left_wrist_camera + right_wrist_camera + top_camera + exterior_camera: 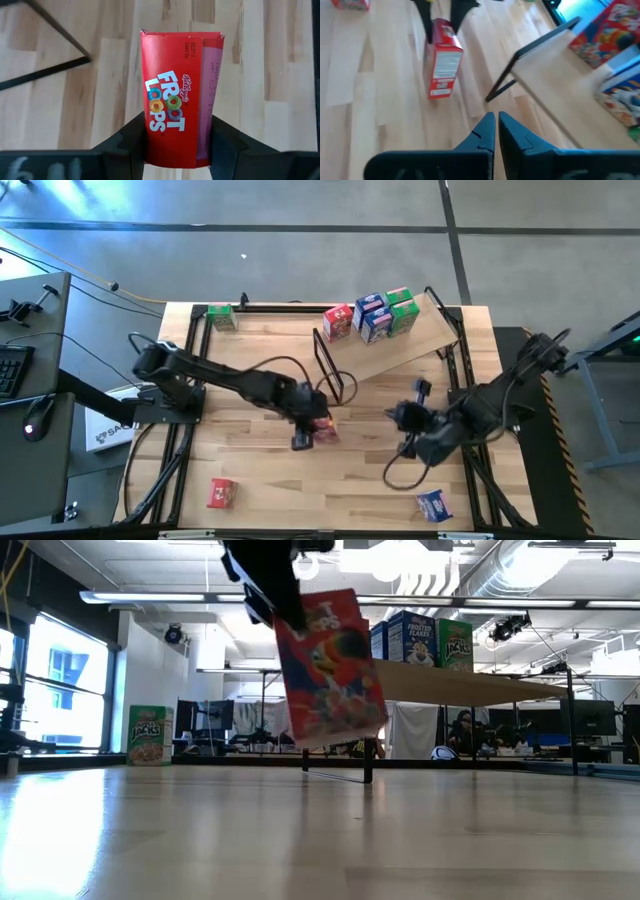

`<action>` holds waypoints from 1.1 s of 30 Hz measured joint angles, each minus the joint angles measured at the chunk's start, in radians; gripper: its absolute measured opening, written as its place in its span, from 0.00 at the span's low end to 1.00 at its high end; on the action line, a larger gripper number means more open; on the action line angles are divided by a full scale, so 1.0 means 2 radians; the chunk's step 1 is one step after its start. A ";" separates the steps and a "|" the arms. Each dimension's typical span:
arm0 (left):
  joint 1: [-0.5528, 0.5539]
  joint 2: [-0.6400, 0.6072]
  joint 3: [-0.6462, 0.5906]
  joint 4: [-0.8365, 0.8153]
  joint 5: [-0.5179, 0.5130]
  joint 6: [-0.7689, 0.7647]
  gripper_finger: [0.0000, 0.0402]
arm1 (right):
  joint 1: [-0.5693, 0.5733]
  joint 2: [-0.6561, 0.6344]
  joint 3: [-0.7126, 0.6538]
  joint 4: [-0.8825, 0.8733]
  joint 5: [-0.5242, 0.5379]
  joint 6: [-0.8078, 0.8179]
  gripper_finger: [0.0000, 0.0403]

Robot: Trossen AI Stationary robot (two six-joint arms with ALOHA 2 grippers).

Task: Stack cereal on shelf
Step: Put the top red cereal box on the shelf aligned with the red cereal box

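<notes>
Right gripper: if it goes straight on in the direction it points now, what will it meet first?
Probably the shelf: the shut right gripper points toward its black-framed near end. The red box held by the left gripper sits off to one side. Depth is unclear, so it could pass underneath.

Overhead, table-level and 2 wrist cameras share the red box (322,428).

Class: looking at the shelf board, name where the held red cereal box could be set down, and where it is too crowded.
Free: the shelf's lower stretch, between its black frame end and the boxes. Crowded: its upper end, where red, blue and green boxes cluster. The left gripper holds the red Froot Loops box.
</notes>
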 joint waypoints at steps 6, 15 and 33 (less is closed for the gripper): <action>-0.006 0.039 0.024 0.006 -0.011 -0.013 0.35 | 0.014 0.046 0.000 0.035 -0.001 0.006 0.01; -0.012 0.068 0.025 0.025 -0.018 -0.021 0.35 | 0.016 0.120 0.000 0.120 -0.011 -0.004 0.00; -0.046 0.005 0.009 0.021 -0.081 0.027 0.62 | -0.020 0.145 0.000 0.200 -0.095 -0.024 0.37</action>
